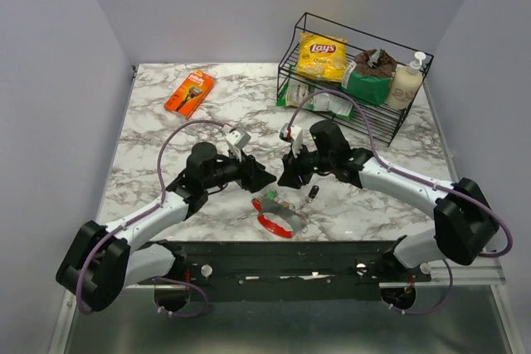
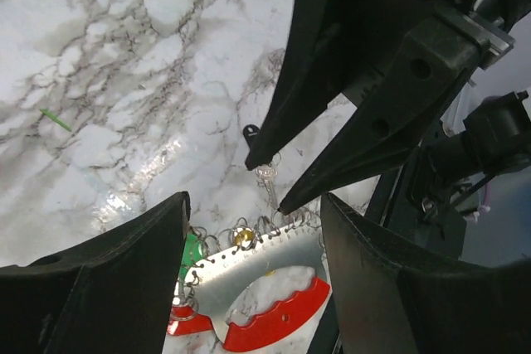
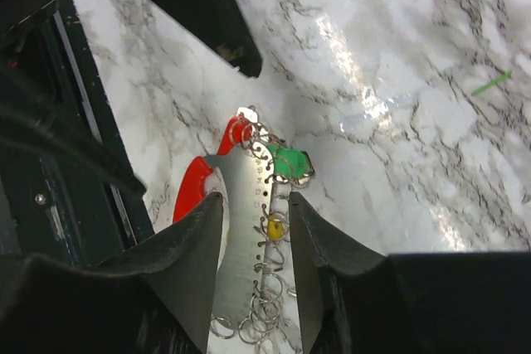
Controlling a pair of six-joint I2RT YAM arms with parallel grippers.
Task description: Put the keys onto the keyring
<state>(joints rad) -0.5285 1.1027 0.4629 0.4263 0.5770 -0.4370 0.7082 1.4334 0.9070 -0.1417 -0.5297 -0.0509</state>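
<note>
The task looks only partly done. The keyring [image 1: 280,211] lies flat on the marble table [image 1: 166,138], near the front edge and just below both grippers, with its red curved side toward the arm bases. At least 2 keys already hang on it: 1 with a green head [image 3: 290,163] and 1 with a yellow head [image 3: 274,225]. I cannot tell whether a red-headed key is also there, because the red curve is just beside that place. A small dark key [image 2: 267,181] with a silver blade is near the edge of the keyring, between the tips of the right gripper [image 3: 255,198]. It lies apart on the table, so I judge that at least this 1 is left to do.

The left gripper [image 2: 255,205] stands wide and holds nothing. The right gripper has its jaws partly apart, and I see nothing clamped between them.

Counted from the largest:
- 1 table
- 1 wire basket [image 1: 286,72] at the back right
- 2 arms
- 1 orange packet [image 1: 189,93] at the back left
- 1 keyring
- 3 keys that I can separate (green, yellow, dark)
- many small wire loops along the keyring, too small to count
</note>
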